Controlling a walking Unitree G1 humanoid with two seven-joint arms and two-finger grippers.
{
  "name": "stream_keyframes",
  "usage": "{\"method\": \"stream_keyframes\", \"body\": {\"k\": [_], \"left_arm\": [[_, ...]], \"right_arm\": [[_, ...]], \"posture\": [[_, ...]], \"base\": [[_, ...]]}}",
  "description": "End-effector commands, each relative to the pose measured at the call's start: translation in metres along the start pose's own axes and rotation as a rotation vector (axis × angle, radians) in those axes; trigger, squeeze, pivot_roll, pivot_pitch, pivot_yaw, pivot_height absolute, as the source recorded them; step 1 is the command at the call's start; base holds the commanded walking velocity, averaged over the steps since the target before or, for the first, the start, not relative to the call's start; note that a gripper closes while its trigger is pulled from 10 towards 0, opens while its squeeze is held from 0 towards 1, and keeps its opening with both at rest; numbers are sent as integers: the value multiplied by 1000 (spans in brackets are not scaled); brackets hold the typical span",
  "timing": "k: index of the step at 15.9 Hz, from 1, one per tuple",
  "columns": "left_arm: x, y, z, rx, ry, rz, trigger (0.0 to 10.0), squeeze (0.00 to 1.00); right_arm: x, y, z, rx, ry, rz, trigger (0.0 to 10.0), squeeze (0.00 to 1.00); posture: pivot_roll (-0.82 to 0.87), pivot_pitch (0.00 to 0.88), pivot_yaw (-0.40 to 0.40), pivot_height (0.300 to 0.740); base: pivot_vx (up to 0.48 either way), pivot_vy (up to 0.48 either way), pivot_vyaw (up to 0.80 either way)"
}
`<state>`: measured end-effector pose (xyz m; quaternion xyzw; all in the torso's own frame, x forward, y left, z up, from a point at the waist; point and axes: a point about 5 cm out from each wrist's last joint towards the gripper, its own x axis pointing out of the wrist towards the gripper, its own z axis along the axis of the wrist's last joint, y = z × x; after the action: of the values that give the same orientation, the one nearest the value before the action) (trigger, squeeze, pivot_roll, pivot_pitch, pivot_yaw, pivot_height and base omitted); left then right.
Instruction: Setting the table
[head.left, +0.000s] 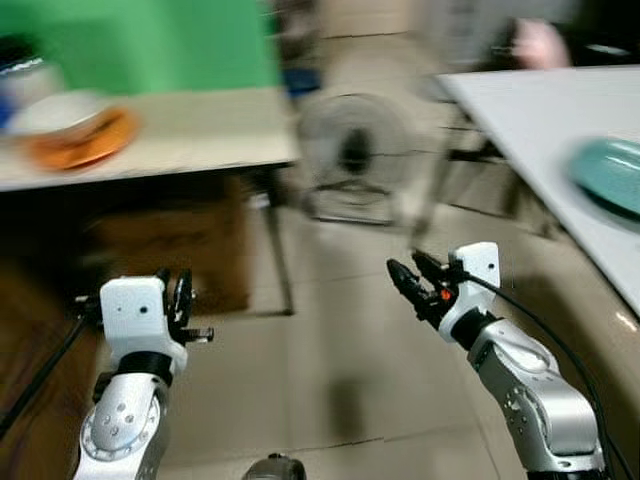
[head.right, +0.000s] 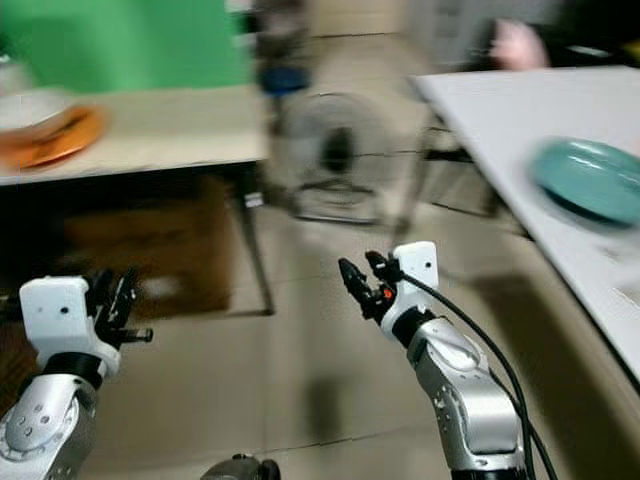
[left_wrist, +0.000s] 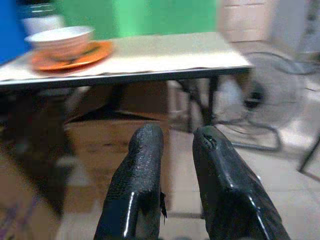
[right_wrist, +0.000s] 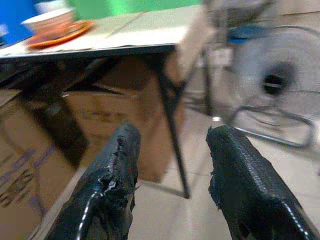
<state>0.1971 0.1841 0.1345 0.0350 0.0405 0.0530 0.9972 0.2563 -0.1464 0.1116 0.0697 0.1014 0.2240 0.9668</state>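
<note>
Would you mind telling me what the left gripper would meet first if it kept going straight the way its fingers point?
Probably the beige table's top or the green board behind it; the left gripper points almost level from above tabletop height, though blur leaves depth uncertain.

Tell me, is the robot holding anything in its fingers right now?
No. The left gripper and the right gripper are both open with nothing between their fingers, out over the floor.
</note>
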Motion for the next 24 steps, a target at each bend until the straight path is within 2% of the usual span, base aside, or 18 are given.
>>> {"method": "stream_keyframes", "body": {"k": [1, 4, 9, 10, 11, 17, 19, 21, 24], "left_arm": [[-1, 3, 5, 9, -21, 20, 10000, 0], [-4, 4, 7, 35, -32, 28, 10000, 0], [-8, 5, 7, 30, -33, 41, 10000, 0], [-8, 5, 7, 28, -37, 41, 10000, 0], [-8, 5, 8, 26, -39, 41, 10000, 0], [-9, 2, 22, 31, -105, 13, 10000, 0], [-7, 5, 26, 38, -125, 33, 10000, 0], [-5, 7, 32, 42, -152, 39, 10000, 0], [-6, 11, 33, 58, -154, 43, 10000, 0]], "right_arm": [[2, 4, 3, 9, -3, 27, 10000, 0], [7, 8, 3, 1, 1, 83, 10000, 0], [13, 13, 5, 1, -3, 109, 10000, 0], [13, 14, 7, 53, -29, 103, 10000, 0], [14, 14, 7, 63, -36, 95, 10000, 0], [16, 14, 28, 69, -142, 75, 10000, 0], [14, 8, 32, 57, -163, 33, 10000, 0], [9, 7, 33, 51, -167, 32, 10000, 0], [8, 8, 31, 62, -168, 24, 10000, 0]], "posture": [[-24, 52, 47, 740], [-6, 45, 31, 740], [1, 35, 19, 740], [2, 36, 17, 740], [2, 35, 17, 740], [10, 32, 11, 740], [8, 31, 11, 740], [8, 26, 15, 740], [17, 23, 13, 740]], "base": [[307, 0, 800], [310, 0, 800], [311, 0, 800], [311, 0, 0], [307, 0, 0], [322, 0, 0], [330, 0, 0], [328, 0, -659], [333, 0, 0]]}}
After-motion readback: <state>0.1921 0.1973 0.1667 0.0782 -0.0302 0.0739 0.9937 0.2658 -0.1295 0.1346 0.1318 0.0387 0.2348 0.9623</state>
